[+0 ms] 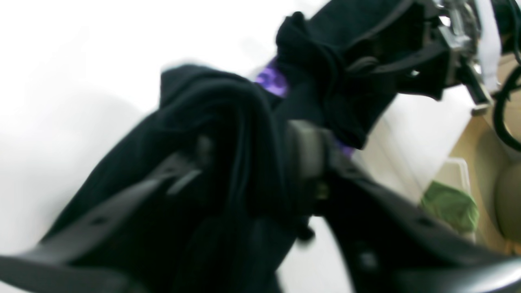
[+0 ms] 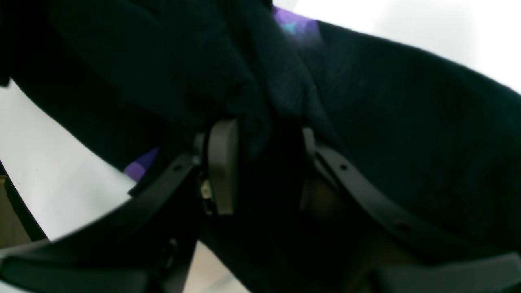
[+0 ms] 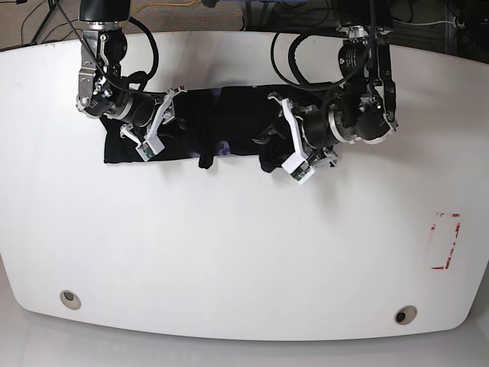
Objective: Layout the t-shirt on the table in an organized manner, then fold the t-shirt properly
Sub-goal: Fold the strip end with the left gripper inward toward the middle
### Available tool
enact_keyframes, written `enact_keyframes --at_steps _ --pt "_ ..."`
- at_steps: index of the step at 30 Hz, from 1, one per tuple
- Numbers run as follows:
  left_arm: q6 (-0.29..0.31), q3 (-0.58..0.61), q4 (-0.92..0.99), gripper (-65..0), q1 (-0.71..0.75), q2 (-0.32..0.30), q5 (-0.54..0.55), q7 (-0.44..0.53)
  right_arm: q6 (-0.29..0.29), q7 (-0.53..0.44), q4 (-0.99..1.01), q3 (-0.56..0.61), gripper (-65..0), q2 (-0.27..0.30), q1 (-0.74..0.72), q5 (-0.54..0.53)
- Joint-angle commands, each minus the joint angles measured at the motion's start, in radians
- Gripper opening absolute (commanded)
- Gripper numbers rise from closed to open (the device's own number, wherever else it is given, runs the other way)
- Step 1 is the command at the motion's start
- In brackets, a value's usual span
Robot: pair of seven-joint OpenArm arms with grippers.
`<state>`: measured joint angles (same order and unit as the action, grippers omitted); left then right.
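Toward 12 o'clock on the table [image 3: 229, 252], t-shirt [image 3: 206, 134] bunched in a dark band lying roughly 9-to-3 across the far half, well apart from the red-outlined rectangle mark [image 3: 445, 243] at 3 o'clock and from the two metal-ringed holes [image 3: 70, 299] at 7 and 5 o'clock near the front edge. Purplish patch [image 1: 272, 80] showing among folds near the band's middle

At the 9 o'clock end of the band, right gripper [image 2: 264, 162] clamped on t-shirt: black cloth packed between the two pads [image 2: 222, 162] in the right wrist view, more cloth draped over and around the fingers, white table visible at 8 o'clock below

At the 3 o'clock end, left gripper [image 1: 252, 162] with fingers apart, thick fold of t-shirt running between them; blurred, cannot tell whether pads actually pinch the cloth or just straddle it. Other gripper [image 1: 390, 61] seen at 1 o'clock in the left wrist view, holding bunched cloth by the purple patch

Green object [image 1: 449, 205] off the table edge at 4 o'clock in that view, too blurred to identify
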<state>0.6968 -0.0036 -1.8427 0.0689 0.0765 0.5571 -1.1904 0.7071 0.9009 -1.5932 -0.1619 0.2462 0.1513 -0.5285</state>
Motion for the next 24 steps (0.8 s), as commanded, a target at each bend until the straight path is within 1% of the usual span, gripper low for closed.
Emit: enact_keyframes --at_steps 1,3,8,10,13,19,23,24 --pt "0.001 0.003 -0.018 -31.8 -0.013 0.006 0.030 -0.013 -0.009 0.028 -0.005 -0.001 -45.5 0.008 -0.003 0.020" --pt "0.001 0.017 -0.022 -31.1 -0.016 0.006 0.064 -0.039 -0.009 0.028 -0.005 -0.001 -45.5 0.008 -0.003 0.020" --pt "0.001 0.029 -0.027 -33.3 -0.019 0.006 0.197 -0.108 -0.009 0.028 -0.005 -0.001 -45.5 0.008 -0.003 0.020" --pt "0.001 0.012 -0.031 -33.6 -0.019 0.003 0.226 -0.121 -0.009 0.028 -0.005 -0.001 -45.5 0.008 -0.003 0.020" --pt "0.001 -0.037 -0.042 -33.6 -0.021 -0.008 0.237 -0.127 -0.009 0.028 -0.005 -0.001 -45.5 0.008 -0.003 0.020" --pt "0.001 -0.138 -0.036 -33.8 -0.021 -0.096 0.235 -0.122 -0.009 0.028 -0.005 -0.001 -45.5 0.008 -0.003 0.020" --pt "0.001 -0.146 -0.038 -33.9 -0.013 -0.165 0.234 -0.090 -0.009 0.028 -0.005 -0.001 -45.5 0.008 -0.003 0.020" --pt "0.001 -0.144 -0.038 -34.0 -0.008 -0.186 0.234 -0.064 -0.009 0.028 -0.005 -0.001 -45.5 0.008 -0.003 0.020"
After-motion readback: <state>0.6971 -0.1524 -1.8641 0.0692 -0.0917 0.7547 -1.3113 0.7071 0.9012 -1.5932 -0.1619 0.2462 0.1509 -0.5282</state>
